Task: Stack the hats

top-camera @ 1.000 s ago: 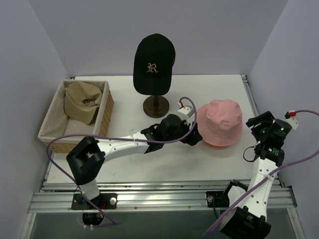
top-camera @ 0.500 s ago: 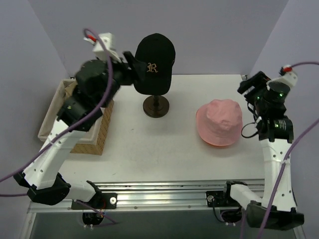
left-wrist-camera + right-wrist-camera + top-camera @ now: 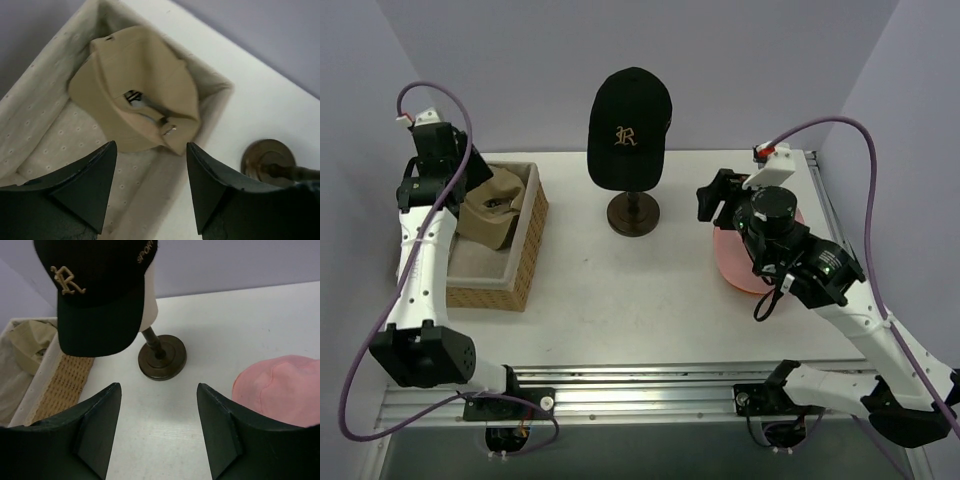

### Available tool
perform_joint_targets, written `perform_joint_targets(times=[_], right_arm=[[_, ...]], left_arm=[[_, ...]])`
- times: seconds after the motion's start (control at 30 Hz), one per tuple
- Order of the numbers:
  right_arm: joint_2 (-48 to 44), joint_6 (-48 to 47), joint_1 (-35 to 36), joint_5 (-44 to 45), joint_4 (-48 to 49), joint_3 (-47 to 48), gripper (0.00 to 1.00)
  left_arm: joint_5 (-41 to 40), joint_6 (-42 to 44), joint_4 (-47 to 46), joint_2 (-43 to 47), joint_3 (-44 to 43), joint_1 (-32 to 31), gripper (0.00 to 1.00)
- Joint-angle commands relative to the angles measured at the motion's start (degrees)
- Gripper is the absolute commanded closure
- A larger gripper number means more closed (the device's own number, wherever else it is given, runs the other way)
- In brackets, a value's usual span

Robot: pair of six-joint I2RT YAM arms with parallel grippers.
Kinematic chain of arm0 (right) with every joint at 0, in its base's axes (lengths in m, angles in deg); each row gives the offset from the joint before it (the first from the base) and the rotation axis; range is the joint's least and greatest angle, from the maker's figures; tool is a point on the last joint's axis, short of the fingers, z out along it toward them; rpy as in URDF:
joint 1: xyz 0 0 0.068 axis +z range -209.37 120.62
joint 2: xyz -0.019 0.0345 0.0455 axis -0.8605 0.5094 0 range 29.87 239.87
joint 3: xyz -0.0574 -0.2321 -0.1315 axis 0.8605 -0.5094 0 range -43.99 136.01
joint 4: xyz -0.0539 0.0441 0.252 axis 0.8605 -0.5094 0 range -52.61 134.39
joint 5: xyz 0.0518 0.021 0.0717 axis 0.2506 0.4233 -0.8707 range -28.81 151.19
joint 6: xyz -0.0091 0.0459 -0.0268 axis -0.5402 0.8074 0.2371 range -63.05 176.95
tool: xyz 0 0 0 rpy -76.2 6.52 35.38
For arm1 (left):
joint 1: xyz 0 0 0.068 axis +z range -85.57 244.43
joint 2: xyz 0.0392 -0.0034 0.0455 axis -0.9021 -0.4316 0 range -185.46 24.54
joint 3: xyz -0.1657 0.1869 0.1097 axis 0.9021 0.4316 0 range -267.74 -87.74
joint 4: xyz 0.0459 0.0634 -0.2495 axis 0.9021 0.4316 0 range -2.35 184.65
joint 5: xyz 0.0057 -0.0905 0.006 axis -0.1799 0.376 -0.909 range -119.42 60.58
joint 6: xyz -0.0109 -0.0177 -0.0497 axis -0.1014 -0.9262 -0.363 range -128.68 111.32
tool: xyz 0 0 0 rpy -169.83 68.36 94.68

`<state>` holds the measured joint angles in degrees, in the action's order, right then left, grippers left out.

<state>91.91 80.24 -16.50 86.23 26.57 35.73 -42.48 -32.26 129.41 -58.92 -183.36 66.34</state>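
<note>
A black cap with a gold "R" (image 3: 630, 125) (image 3: 100, 295) sits on a head form on a dark stand. The tan cap (image 3: 490, 205) (image 3: 140, 90) lies crumpled in a lined wicker basket. The pink hat (image 3: 728, 258) (image 3: 280, 390) rests on the table at the right, mostly hidden under my right arm. My left gripper (image 3: 468, 185) (image 3: 151, 146) hangs open above the basket, just short of the tan cap. My right gripper (image 3: 715, 198) (image 3: 159, 387) is open over bare table between the stand and the pink hat. Neither holds anything.
The basket (image 3: 525, 250) (image 3: 30, 95) stands at the left edge against the wall. The stand's round dark base (image 3: 633, 213) (image 3: 162, 357) (image 3: 265, 157) is at the middle back. Purple walls close in three sides. A metal rail runs along the near edge.
My left arm swung from beside the black cap up and left over the basket. My right arm moved from the right wall inward over the pink hat. Both grippers' jaws narrowed a little.
</note>
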Motion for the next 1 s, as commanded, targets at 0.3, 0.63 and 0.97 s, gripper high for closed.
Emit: perform_joint_targets(times=[0.3, 0.63, 0.97], right_arm=[[-10.0, -2.3, 6.4, -5.1, 13.9, -15.9, 0.43], [-15.0, -3.0, 6.7, -6.8, 15.8, -20.5, 0.43], [-17.3, -3.7, 6.8, -6.1, 13.5, -20.6, 0.42]], left_arm=[[12.7, 0.5, -15.0, -9.1, 7.3, 7.7, 0.24], [18.6, -2.4, -28.6, -10.2, 12.9, 15.6, 0.25], [23.1, -6.0, -33.9, -19.5, 13.1, 16.1, 0.37]])
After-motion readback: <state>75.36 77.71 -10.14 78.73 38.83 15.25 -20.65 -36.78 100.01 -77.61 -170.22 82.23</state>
